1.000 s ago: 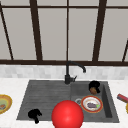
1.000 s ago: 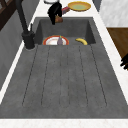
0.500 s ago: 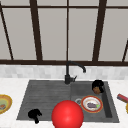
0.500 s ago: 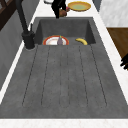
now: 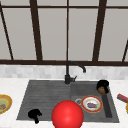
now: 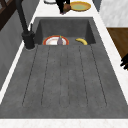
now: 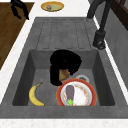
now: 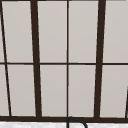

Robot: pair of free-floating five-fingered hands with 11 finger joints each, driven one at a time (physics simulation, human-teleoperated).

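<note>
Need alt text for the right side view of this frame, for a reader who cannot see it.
A black right hand grips a brown object above the sink basin, over a red-rimmed plate carrying an eggplant. A banana lies beside the plate; the left hand hangs beyond the drainboard.

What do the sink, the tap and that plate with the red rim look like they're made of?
The sink looks like dark grey stone or composite: matte and speckled, without gleam. The tap looks like matte black metal, uniformly dark. The plate seems glazed ceramic, white inside its red rim, though the render leaves that open. The right hand hovers above it.
</note>
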